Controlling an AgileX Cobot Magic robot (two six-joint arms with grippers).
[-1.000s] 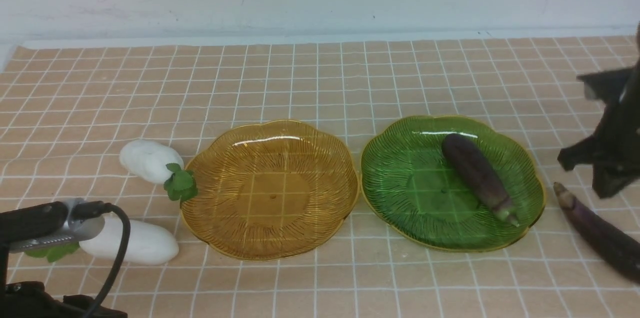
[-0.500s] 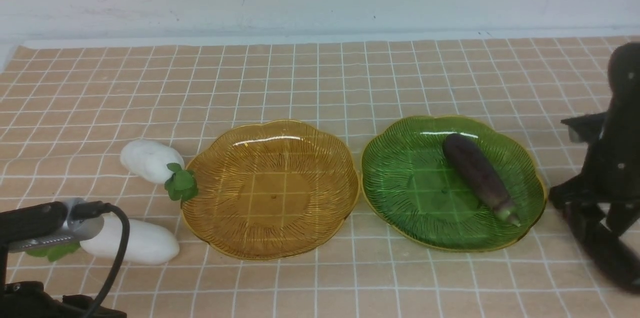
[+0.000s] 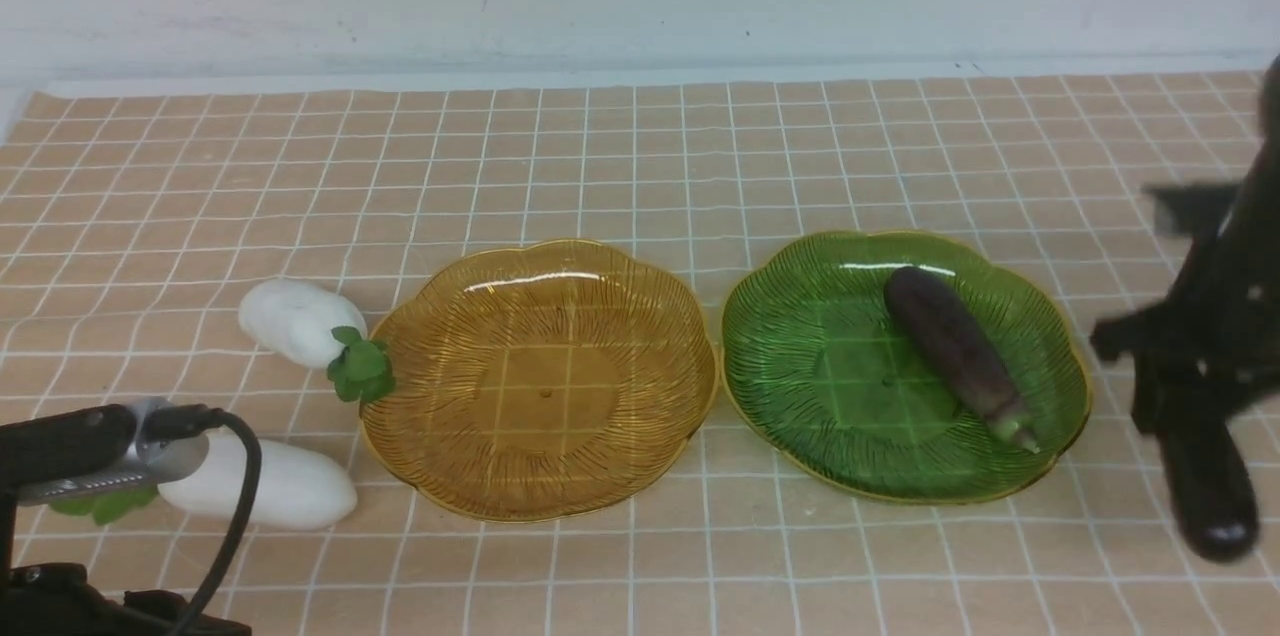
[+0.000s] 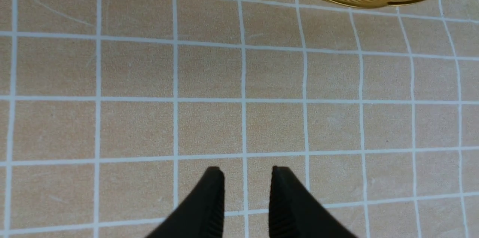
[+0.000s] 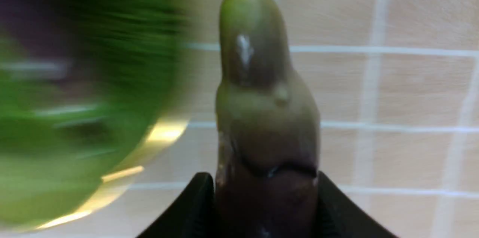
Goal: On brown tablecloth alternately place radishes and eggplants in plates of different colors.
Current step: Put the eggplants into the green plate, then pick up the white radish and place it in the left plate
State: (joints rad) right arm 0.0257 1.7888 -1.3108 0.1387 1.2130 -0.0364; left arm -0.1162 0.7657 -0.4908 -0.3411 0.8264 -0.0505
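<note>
Eggplant (image 5: 267,137): gripped between the fingers of the right gripper (image 5: 266,197), above the tablecloth (image 3: 1130,556) beside the green plate (image 3: 840,386). Likely light, stiff, slick; hold mid-body. The left gripper (image 4: 247,172) stands apart, unloaded.

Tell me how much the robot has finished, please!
One eggplant already lies in the green plate. The right fingers grip another eggplant. Two white radishes aren't plated: the amber plate is empty.
</note>
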